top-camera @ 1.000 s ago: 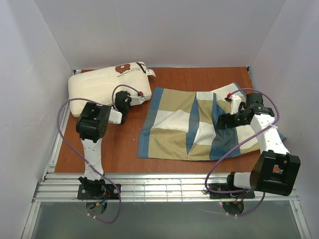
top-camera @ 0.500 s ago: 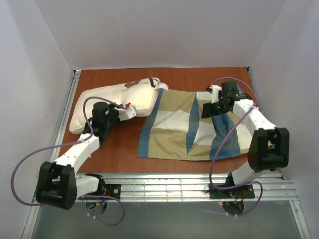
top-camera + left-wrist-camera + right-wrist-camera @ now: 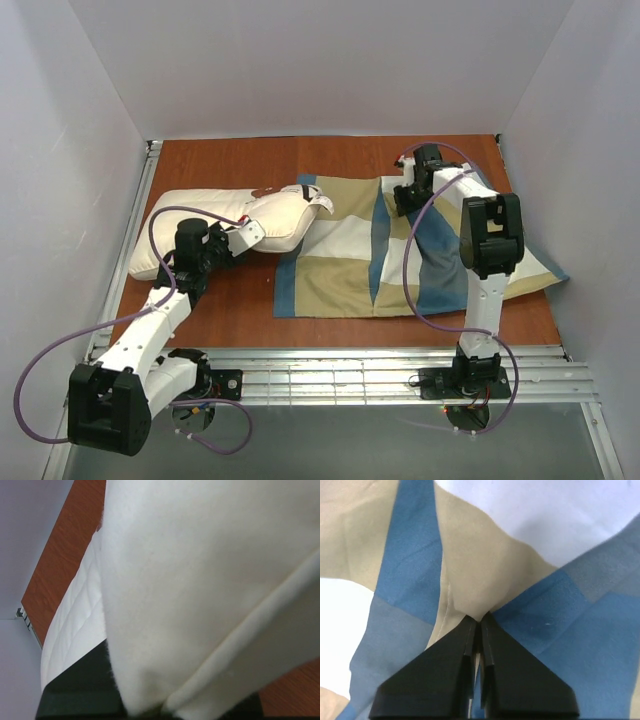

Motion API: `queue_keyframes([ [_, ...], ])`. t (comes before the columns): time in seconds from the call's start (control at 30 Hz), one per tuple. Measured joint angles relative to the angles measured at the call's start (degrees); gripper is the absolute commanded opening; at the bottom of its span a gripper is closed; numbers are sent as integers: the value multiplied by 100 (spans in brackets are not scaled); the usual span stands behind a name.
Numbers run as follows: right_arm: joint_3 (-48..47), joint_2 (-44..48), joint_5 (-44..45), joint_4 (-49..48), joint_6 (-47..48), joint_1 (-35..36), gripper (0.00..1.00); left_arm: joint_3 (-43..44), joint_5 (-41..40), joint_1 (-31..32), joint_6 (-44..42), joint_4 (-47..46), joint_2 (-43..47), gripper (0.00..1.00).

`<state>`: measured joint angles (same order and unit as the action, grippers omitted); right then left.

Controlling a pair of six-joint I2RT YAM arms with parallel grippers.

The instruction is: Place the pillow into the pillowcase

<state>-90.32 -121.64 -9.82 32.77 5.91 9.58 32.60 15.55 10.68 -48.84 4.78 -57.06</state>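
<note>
Here, left fingers (image 3: 80, 695) pinch pillow (image 3: 200, 580), right fingers (image 3: 440, 680) pillowcase (image 3: 470, 580).

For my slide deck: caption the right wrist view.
Right tool shut on a pinched fold of the blue-and-tan pillowcase.

Wht walls (image 3: 330, 70), brn wood table (image 3: 240, 295)

Bare table (image 3: 235, 300) lies open at lower left of centre, between the left arm (image 3: 150, 318) and the pillowcase (image 3: 350, 260). A thin bare strip runs along the top, behind the pillow (image 3: 215, 215). The pillow blocks the left side, its end lapping the pillowcase's upper left corner. The right arm (image 3: 488, 240) stands over the pillowcase's right part. White walls (image 3: 80, 150) close three sides.
</note>
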Motion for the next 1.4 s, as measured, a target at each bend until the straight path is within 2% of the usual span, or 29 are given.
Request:
queue_keyframes([
  [0.13,-855,-533,-319,-98,144,299,2,-87,70,-72,68,127,173,0],
  [0.17,-973,-588,-398,-140,192,411,14,-122,85,-81,72,164,216,0],
  [0.2,-1040,-595,-446,-153,212,529,31,-142,98,-85,83,210,245,0],
  [0.23,-1084,-577,-468,-153,258,643,42,-157,107,-85,105,236,251,0],
  [0.27,-1097,-533,-455,-164,295,734,51,-170,120,-85,125,251,251,0],
  [0.3,-1086,-452,-420,-160,321,841,52,-188,133,-85,146,260,251,0],
  [0.47,-328,590,179,-138,293,1088,49,-223,162,-87,302,240,219,0],
  [0.57,321,1349,619,-72,238,1161,41,-245,164,-87,393,162,184,0],
  [0.6,437,1473,752,-52,223,1209,34,-262,164,-87,424,120,170,0],
  [0.67,546,1517,957,-57,205,1351,28,-278,162,-87,483,70,136,0],
  [0.73,629,1390,1040,-55,175,1491,29,-278,164,-87,533,39,107,0],
  [0.87,748,1005,960,0,125,1657,40,-291,173,-111,584,-28,103,0],
  [1.03,881,669,896,55,50,1646,40,-387,192,-118,581,-103,103,0],
  [1.13,866,623,905,20,48,1641,24,-431,190,-118,579,-107,103,0],
  [1.17,863,616,957,13,44,1641,10,-444,190,-118,579,-125,103,0],
  [1.2,863,616,999,20,50,1641,3,-455,190,-118,579,-138,103,0],
  [1.4,872,745,1204,116,7,1641,1,-476,192,-118,575,-186,103,0],
])
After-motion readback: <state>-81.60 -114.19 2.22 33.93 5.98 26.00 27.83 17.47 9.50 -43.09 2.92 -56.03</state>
